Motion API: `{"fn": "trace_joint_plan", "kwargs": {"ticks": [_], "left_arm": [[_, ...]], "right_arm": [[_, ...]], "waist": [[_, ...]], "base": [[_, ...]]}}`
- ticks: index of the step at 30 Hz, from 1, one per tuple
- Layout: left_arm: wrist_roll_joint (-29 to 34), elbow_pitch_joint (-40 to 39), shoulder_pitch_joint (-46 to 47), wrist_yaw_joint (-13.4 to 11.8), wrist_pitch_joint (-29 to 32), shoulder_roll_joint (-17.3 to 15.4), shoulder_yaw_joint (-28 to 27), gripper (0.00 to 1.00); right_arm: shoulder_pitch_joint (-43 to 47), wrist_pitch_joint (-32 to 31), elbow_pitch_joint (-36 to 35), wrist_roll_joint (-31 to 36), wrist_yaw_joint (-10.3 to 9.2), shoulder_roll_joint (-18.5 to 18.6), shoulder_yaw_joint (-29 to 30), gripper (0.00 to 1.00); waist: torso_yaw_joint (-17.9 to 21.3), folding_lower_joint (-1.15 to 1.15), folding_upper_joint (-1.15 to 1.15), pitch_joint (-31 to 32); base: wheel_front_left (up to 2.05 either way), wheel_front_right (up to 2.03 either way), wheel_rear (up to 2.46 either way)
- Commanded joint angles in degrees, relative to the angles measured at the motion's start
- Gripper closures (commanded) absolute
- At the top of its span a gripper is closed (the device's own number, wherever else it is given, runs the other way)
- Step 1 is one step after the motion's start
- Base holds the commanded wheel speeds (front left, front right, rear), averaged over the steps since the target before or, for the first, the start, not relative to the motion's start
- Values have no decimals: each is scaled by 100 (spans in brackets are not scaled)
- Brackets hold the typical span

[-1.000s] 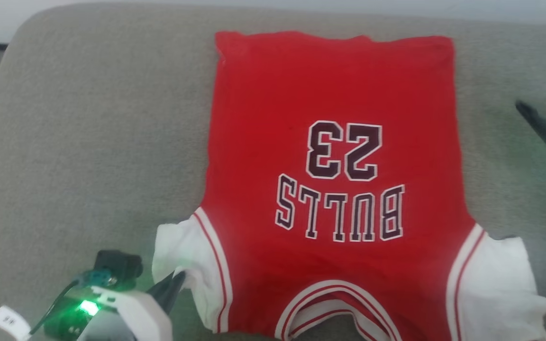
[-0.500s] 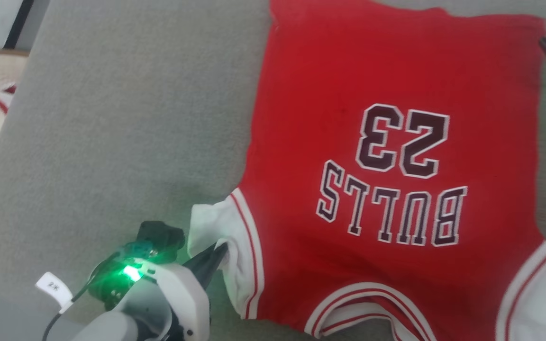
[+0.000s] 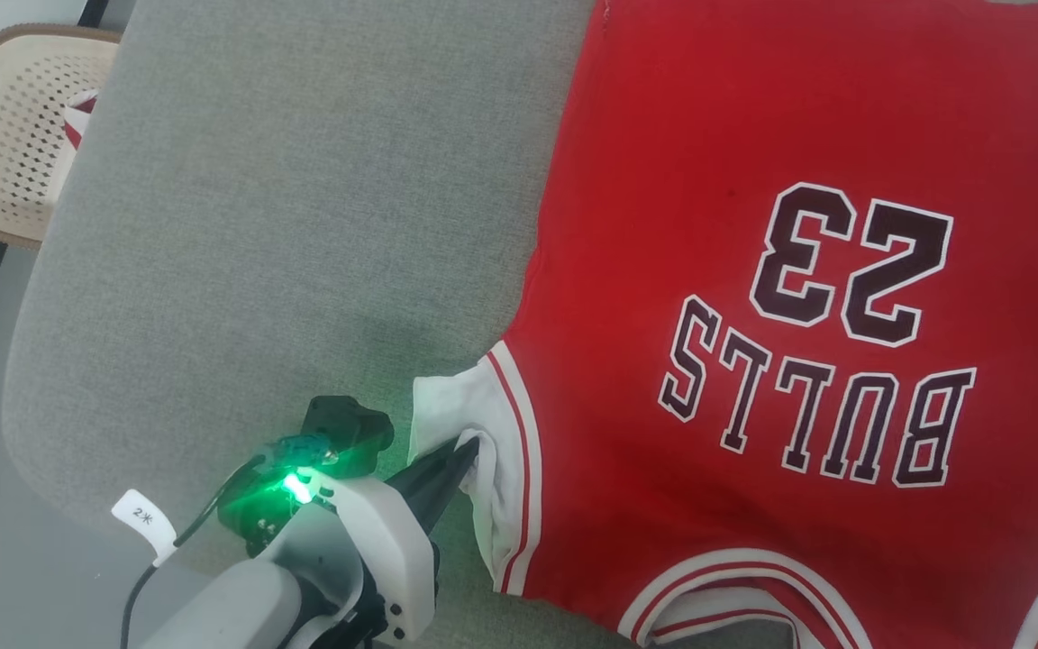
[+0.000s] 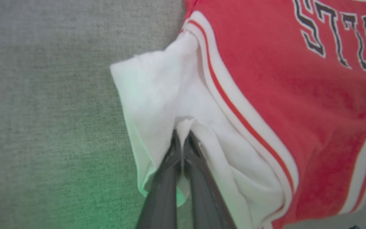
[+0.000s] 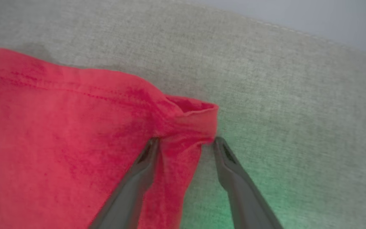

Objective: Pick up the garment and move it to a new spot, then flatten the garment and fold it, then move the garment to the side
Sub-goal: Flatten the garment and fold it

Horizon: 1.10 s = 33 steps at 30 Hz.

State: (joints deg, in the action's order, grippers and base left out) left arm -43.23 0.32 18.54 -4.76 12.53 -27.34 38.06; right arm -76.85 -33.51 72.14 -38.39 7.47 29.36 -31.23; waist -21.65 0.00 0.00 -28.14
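Garment (image 3: 753, 180): limp, light jersey, likely best held by corners; left gripper (image 4: 183, 138) jaws pinch white sleeve (image 4: 151, 95), right gripper (image 5: 186, 140) jaws wide astride hem corner (image 5: 192, 122).

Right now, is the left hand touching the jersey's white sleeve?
Touching. The left wrist view shows the left hand shut on a fold of the jersey's white sleeve, with cloth bunched around it.

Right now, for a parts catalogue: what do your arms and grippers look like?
The left gripper has two long, dark, tapering fingers on a white shell with a green light, a black camera block, a black cable and a white tag. The right gripper has the same dark grey fingers.
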Motion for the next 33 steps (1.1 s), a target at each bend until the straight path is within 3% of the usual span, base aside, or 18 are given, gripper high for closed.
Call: {"fn": "trace_joint_plan", "kwargs": {"ticks": [1, 11, 17, 24, 33], "left_arm": [[-43, 142, 43, 14, -11, 8, 16, 100], [-150, 375, -16, -18, -131, -87, -136, 100], [-195, 380, -118, -88, -137, -279, -275, 100], [-300, 322, -323, -191, -80, -542, -415, 100], [-412, 237, -591, -300, -62, -772, -516, 100]], "right_arm": [[370, -330, 189, 27, 5, -221, -85, 100], [405, -323, -153, 131, -2, -203, -368, 100], [871, -327, -1145, -189, -2, -55, -674, 100], [1768, -258, -2694, -746, -2, 451, -906, 100], [3609, -124, -4391, -1231, -2, 1035, -469, 100]], "waist": [[-14, 0, 0, -14], [329, 0, 0, 248], [735, 0, 0, 523], [1214, 0, 0, 830], [1710, 0, 0, 1164]], "base": [[0, 0, 0], [0, 0, 0], [0, 0, 0], [0, 0, 0], [0, 0, 0]]}}
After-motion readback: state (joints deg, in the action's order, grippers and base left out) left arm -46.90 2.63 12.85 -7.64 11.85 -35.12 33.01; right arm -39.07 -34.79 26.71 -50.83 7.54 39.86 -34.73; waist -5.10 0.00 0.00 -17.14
